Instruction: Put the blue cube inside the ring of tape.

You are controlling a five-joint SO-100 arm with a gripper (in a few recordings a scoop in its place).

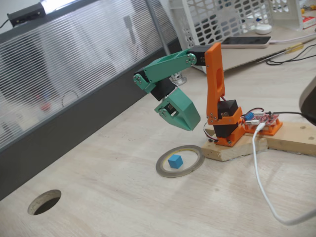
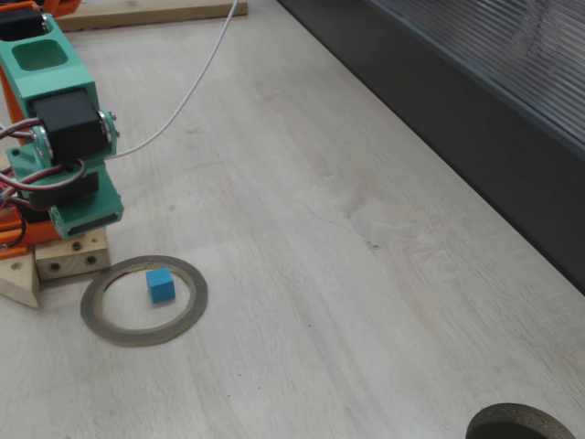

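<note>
Cube (image 1: 175, 161) lies inside tape ring (image 1: 192, 167), below raised gripper (image 1: 183, 118), jaws pressed together.

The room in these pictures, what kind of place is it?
Probably an office or hobby workbench: a wooden desk with a round cable hole, a phone, and a bare circuit board beside the arm.
</note>
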